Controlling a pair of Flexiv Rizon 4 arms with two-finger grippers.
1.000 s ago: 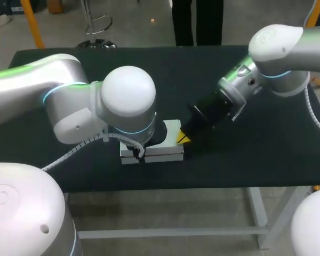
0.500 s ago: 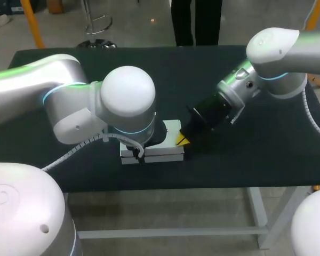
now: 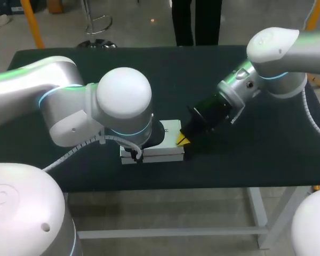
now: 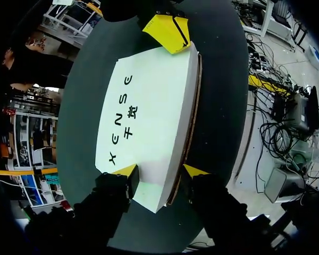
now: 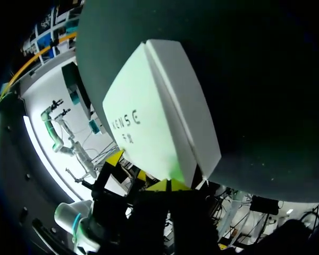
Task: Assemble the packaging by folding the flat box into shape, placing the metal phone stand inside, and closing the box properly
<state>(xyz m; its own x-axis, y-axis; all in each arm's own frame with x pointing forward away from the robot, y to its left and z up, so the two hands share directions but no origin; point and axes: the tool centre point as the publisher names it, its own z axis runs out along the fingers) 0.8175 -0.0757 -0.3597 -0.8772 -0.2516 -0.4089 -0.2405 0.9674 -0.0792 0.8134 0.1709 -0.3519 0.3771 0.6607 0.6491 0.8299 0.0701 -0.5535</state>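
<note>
– Since the white box (image 4: 149, 106) is already folded up and lying flat on the table (image 3: 256, 154), near its front edge, is the closing step being worked here? No phone stand can be seen anywhere, so it's presumably inside already.

– Closing is what's assumed, yeah. The right gripper (image 4: 170, 31) is angled in low from the right with its yellow tips squeezed together, and they're laid against the box's right end like a poker. The left gripper (image 4: 161, 172) is hung straight down over the opposite end, fingers spread. One tip is set over the top face, the other just beside the long side where a brown seam (image 4: 188, 133) is showing. Whether anything is really pinched there can't be made out, probably not. Next, the left end needs to be worked by the left gripper while the right one keeps the box braced, otherwise it'll just be shoved along the table.
</note>
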